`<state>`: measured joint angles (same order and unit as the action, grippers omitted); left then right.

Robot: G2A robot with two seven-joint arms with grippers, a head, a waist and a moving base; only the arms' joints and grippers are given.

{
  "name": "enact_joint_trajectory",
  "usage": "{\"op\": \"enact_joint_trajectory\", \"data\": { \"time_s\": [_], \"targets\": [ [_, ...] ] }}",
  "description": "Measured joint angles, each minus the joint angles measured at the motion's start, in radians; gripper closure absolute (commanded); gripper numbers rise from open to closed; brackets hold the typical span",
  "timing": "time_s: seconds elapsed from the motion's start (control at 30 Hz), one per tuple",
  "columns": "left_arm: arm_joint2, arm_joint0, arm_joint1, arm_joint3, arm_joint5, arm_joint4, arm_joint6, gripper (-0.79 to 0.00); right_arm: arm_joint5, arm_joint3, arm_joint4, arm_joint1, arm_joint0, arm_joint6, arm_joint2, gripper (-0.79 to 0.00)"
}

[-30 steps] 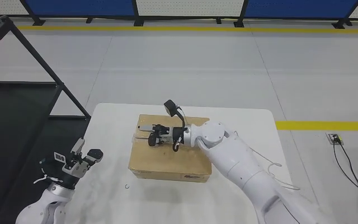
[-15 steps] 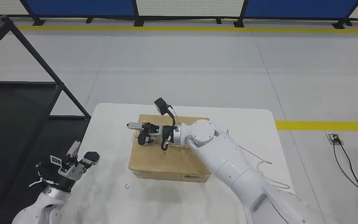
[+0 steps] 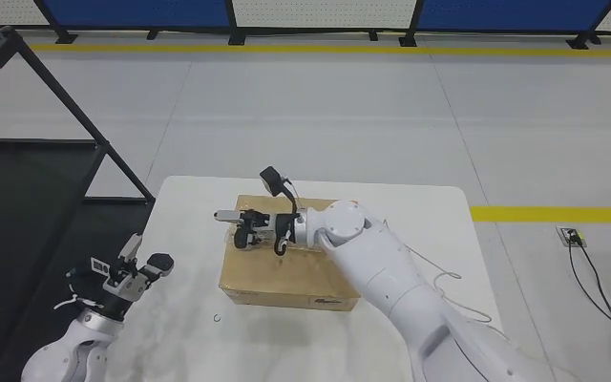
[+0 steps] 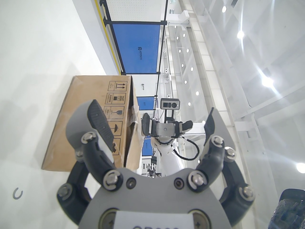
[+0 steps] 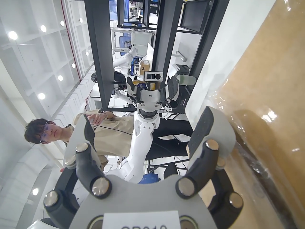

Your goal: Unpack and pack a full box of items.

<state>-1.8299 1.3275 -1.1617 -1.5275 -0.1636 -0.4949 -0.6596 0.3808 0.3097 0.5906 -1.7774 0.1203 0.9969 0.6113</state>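
Note:
A brown cardboard box lies in the middle of the white table, its top flaps down and clear tape along the seam. My right gripper hovers open at the top left corner of the box, just above the edge, with nothing between its fingers. My left gripper stands open off the table's left side, level with the box and pointing at its end face. The left wrist view also shows the right gripper above the box's top edge.
A small C-shaped ring lies on the table in front of the box's left corner, and shows as the ring near the left gripper. A black metal frame stands left of the table. White table surface surrounds the box.
My right gripper has slid left across the box top to its left corner. The left gripper dipped a little, then came back up near the table's left edge.

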Motion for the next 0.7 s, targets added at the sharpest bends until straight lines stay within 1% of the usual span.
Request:
{"op": "enact_joint_trajectory", "data": {
  "time_s": [0.33, 0.53, 0.7],
  "targets": [
    [0.033, -0.017, 0.002, -0.003, 0.007, 0.005, 0.001, -0.785, 0.018, -0.045, -0.024, 0.007, -0.002, 0.039, 0.03, -0.785],
    [0.068, -0.03, 0.002, -0.013, 0.014, 0.019, 0.006, -0.785, 0.055, -0.062, -0.035, 0.026, 0.007, 0.073, 0.057, -0.785],
    [0.102, -0.046, 0.002, -0.018, 0.017, 0.035, 0.014, -0.785, 0.097, -0.063, -0.051, 0.051, 0.01, 0.085, 0.081, -0.785]
  ]
}}
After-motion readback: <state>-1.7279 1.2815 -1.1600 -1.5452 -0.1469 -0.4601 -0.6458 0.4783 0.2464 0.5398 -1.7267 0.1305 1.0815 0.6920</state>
